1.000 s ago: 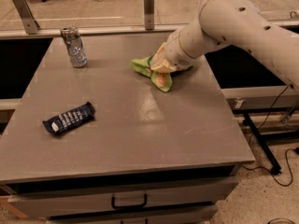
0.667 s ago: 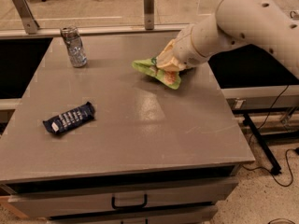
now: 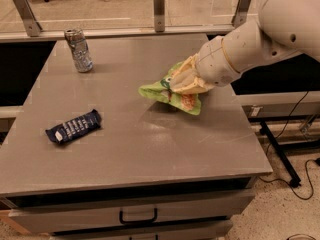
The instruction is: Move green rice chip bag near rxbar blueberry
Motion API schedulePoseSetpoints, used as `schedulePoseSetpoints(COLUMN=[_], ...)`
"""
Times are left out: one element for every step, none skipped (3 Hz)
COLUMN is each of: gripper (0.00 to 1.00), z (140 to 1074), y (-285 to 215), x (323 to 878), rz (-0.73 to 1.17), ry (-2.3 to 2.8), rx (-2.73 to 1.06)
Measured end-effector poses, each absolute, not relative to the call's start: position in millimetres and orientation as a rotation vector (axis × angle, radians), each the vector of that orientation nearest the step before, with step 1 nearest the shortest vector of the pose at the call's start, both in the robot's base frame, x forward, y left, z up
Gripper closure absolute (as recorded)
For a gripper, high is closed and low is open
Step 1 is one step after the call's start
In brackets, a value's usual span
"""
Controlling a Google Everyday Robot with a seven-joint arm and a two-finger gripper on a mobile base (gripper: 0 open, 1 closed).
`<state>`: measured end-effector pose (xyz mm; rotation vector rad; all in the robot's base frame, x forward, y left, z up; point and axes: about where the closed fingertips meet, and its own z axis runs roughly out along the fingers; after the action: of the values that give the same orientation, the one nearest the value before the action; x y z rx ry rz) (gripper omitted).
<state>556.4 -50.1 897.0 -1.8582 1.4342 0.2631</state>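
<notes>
Gripper: the gripper hangs over the right-middle of the table, at the end of the pale arm that reaches in from the right. It is pinched onto the top of the green chip bag.
Chip bag: it droops tilted below the gripper, and the faint shadow beneath suggests it is lifted just clear of the surface rather than lying on it.
Why held so: the crinkly top gives the gripper a thin fold to clamp. Carrying the bag likely avoids dragging it across the table.
Blueberry bar: the blueberry bar lies flat near the left front of the table, well apart from the bag — the gap is not yet closed.
Can: the can stands upright at the back left, off the straight path between bag and bar, so it looks unlikely to interfere.
Step in hand: probably the carry, with the bag to be set down just beside the bar.
Risk: the bag is the largest item — it could slip from the pinch, or land on the bar and nudge it.
</notes>
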Motion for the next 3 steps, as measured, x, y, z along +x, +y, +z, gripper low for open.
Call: schedulePoseSetpoints(gripper=[1.0, 1.0, 1.0], z=[896, 896, 896], y=[-50, -50, -22], x=[549, 549, 518], rz=[0.261, 0.261, 0.355], ry=[1.377, 1.377, 1.339], rx=[-1.909, -1.907, -1.919])
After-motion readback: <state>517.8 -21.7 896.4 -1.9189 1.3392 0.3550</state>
